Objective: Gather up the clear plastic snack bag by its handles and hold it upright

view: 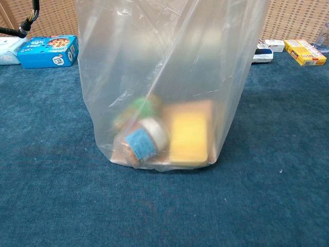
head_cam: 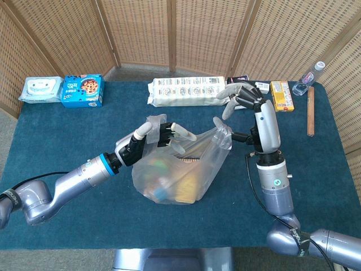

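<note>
Clear plastic snack bag stands upright at table centre, base on surface; yellow packet and white-lidded cup inside. Left hand open, left handle looped over it. Right hand raised behind right handle, fingers apart, holding it hooked on the thumb. Long white package behind.

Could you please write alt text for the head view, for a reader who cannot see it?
Looped over an open left robot hand is one handle of a clear plastic snack bag on a blue table; the right robot hand is open, with the other handle hooked on its thumb.
</note>
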